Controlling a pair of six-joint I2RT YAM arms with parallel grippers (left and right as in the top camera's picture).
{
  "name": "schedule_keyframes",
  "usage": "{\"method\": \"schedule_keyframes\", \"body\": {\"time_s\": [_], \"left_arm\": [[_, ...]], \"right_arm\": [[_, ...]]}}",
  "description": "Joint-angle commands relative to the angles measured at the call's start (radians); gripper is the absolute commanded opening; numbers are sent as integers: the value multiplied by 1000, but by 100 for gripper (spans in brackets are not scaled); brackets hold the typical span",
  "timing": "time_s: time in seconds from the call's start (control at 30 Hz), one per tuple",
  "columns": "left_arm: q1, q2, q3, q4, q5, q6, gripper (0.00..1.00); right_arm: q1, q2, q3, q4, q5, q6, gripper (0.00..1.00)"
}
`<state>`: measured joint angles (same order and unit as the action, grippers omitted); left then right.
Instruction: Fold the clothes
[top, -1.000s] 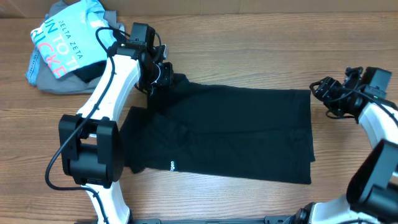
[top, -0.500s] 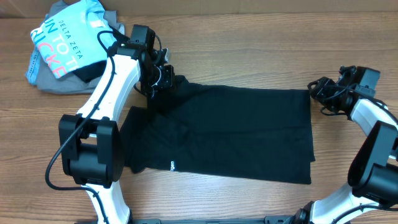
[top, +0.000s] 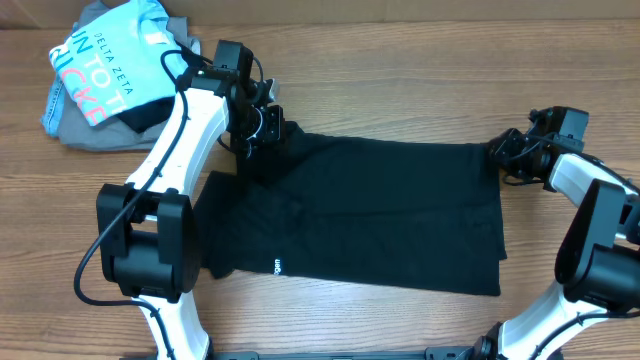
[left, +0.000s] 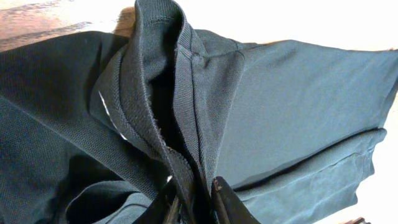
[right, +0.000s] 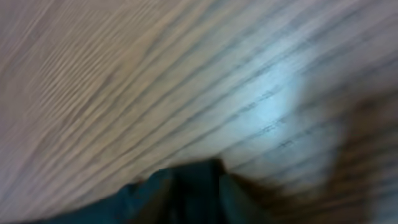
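Note:
The black T-shirt (top: 380, 215) lies spread flat on the wooden table, with its small white logo (top: 277, 266) near the front left. My left gripper (top: 262, 128) is at the shirt's far left corner and is shut on the ribbed collar (left: 186, 93), which bunches up between the fingers in the left wrist view. My right gripper (top: 505, 155) is at the shirt's far right corner, low over the table, and is closing on the cloth. The right wrist view is blurred and shows only wood and a dark corner of cloth (right: 186, 186).
A light blue "DELTA ZETA" shirt (top: 100, 65) lies on a grey garment (top: 70, 125) at the far left corner of the table. Bare wood (top: 400, 90) runs along the far side and to the right of the shirt.
My right gripper has moved left, from beyond the shirt's edge up to its far right corner. My left gripper has stayed on the collar.

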<state>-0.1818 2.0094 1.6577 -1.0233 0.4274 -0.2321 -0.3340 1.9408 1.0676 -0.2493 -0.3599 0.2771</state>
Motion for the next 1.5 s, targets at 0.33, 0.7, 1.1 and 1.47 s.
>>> {"method": "schedule_keyframes", "body": {"time_s": [0.33,0.7,1.1,1.47], "left_arm": [[-2,-26,10,-90,19,19,18],[-1,-38,10,-353,-125,54,14],[-2,-49,10,-585,-125,204,6],[-2,-68,8,-434,-148,203,71]], "right_arm": [[-26,-159,99,-203,-112,6,4],[-27,-350,98,-692,318,172,4],[-27,-348,13,-805,354,165,4],[-27,-348,11,-792,305,161,4]]}}
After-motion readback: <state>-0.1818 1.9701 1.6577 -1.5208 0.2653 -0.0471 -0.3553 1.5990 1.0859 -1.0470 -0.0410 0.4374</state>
